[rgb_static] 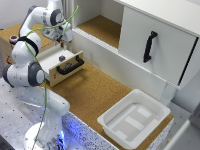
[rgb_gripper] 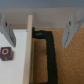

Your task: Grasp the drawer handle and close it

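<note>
Cork-covered surface carries the scene, with the drawer pulled out from the low white unit at the exterior view's left. Its cream front faces the open cork, and the drawer handle, a short black curved bar, sits across it. The gripper hangs above the drawer front with its fingers spread wide apart, touching nothing; in the wrist view the handle lies between them. A purple block rests inside the drawer. A white tray sits well apart, below the big white cabinet panel.
</note>
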`<action>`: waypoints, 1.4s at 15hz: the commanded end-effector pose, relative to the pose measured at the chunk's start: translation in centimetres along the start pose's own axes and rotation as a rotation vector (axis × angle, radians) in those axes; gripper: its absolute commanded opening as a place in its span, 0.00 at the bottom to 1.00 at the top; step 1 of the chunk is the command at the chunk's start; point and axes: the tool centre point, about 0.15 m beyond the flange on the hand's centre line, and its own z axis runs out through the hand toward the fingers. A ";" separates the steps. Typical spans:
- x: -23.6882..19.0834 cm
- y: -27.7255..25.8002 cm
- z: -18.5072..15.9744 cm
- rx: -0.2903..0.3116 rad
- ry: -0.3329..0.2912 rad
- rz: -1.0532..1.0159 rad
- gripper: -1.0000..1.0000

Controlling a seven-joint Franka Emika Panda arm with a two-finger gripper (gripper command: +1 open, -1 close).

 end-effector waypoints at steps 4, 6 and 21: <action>2.4 7.4 5.6 0.154 0.079 -0.031 1.00; 3.3 7.3 7.1 0.110 0.057 -0.130 1.00; 5.1 10.2 8.7 0.021 0.089 -0.179 1.00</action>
